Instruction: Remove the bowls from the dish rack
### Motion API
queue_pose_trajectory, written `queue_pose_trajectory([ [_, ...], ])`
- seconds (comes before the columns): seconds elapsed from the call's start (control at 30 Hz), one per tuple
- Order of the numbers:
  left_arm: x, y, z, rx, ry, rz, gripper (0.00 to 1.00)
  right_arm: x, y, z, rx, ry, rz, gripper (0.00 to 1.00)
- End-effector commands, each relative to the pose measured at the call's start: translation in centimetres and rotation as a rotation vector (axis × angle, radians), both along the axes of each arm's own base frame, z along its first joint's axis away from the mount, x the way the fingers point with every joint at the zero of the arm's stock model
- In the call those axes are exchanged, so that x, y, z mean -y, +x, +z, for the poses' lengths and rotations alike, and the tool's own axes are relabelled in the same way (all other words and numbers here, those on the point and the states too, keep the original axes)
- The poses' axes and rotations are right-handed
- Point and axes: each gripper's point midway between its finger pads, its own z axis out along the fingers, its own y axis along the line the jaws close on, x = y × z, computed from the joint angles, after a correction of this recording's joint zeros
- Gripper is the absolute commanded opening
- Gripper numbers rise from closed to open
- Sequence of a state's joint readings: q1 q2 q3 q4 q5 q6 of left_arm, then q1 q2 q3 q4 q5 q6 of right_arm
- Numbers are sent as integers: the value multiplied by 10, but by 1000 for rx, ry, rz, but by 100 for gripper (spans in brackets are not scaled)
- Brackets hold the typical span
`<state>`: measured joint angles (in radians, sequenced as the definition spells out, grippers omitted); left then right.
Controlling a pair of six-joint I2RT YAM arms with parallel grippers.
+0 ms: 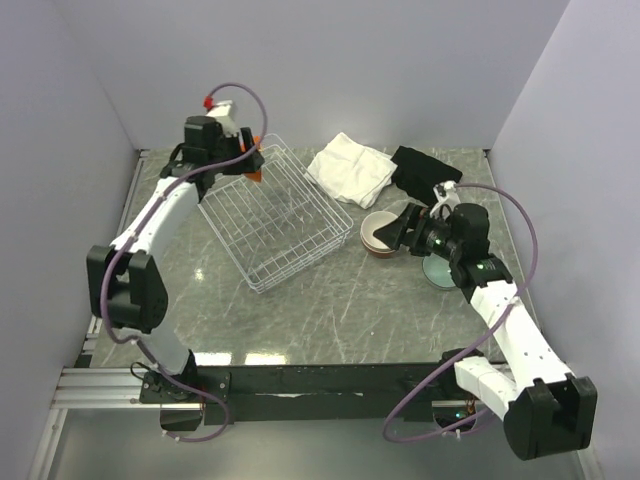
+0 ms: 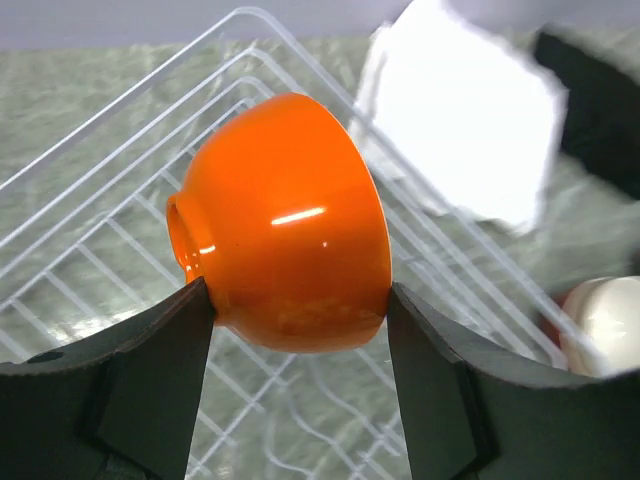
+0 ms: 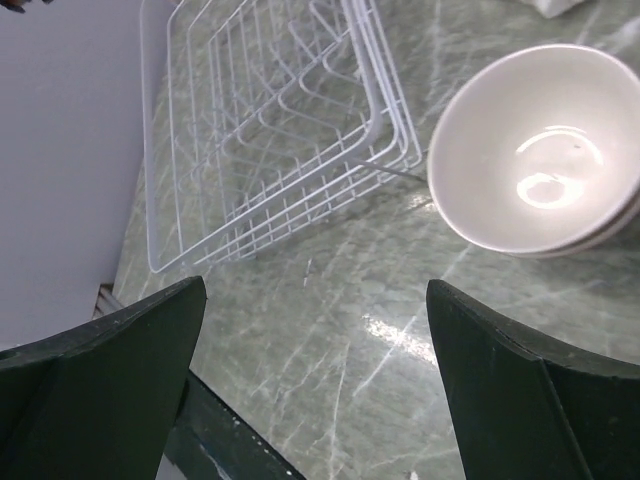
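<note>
Grey-green marbled tabletop (image 1: 340, 310), pale lilac walls all round, that's the setup.

My left tool (image 2: 298, 300) is clamped on the orange bowl (image 2: 285, 210), one finger on each side of its outer wall. The bowl is tipped on its side with the foot pointing left, up in the air over the far left corner of the rack (image 1: 270, 215). My right tool (image 3: 315, 300) is spread wide and holding nothing, hovering over the stack (image 3: 535, 150) of unloaded bowls just right of the rack.

What worries me:
- That glaze looks slick and the wall is curved, so I reckon a quick swing or a bit less squeeze could let the bowl squirt out and crack on the wires or the tabletop.
- Carrying it low could clip the rack's rim and drag the whole rack.
- Setting it down tilted on the stack could knock the stack over.
- My right arm is parked right by the drop-off area, so the arms could bump if both head there.

Count, as far as I can see:
- 1 rack, nothing else in it from the top view
- 1 orange bowl in my grip
- 1 stack, cream inside, at least 2 rims showing, can't tell beyond that
- 1 blue-green bowl (image 1: 437, 272), half hidden under my right arm
- 1 white cloth (image 1: 350, 168), 1 black cloth (image 1: 425, 168)
</note>
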<state>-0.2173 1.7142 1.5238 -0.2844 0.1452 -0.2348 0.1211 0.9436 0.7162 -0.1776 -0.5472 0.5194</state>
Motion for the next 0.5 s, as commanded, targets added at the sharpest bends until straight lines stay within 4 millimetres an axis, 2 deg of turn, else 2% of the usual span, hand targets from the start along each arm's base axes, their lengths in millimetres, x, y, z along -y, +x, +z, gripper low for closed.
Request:
queue_pose_trajectory([
  [0.0, 21, -22, 66, 91, -319, -98, 13, -22, 10, 35, 104, 26, 73, 99],
  [0.03, 20, -25, 60, 73, -342, -100, 14, -25, 11, 38, 112, 30, 79, 99],
  [0.1, 24, -35, 70, 73, -407, -124, 13, -35, 11, 39, 107, 37, 105, 99],
  [0.13, 29, -41, 67, 65, -436, -158, 13, -38, 13, 41, 111, 41, 113, 99],
  [0.2, 33, -51, 75, 70, -484, -183, 13, -48, 15, 43, 105, 49, 134, 99],
  [0.23, 38, -57, 71, 61, -504, -216, 13, -51, 16, 45, 111, 57, 142, 99],
  [0.3, 43, -67, 76, 51, -549, -251, 13, -61, 19, 48, 100, 74, 156, 99],
  [0.33, 48, -75, 70, 28, -569, -282, 13, -64, 21, 50, 101, 81, 160, 99],
  [0.4, 54, -85, 79, 36, -630, -328, 13, -71, 27, 50, 79, 99, 165, 99],
  [0.43, 56, -91, 71, 11, -649, -338, 13, -75, 26, 48, 65, 104, 176, 99],
  [0.47, 60, -98, 78, 32, -667, -385, 13, -79, 28, 47, 49, 111, 179, 99],
])
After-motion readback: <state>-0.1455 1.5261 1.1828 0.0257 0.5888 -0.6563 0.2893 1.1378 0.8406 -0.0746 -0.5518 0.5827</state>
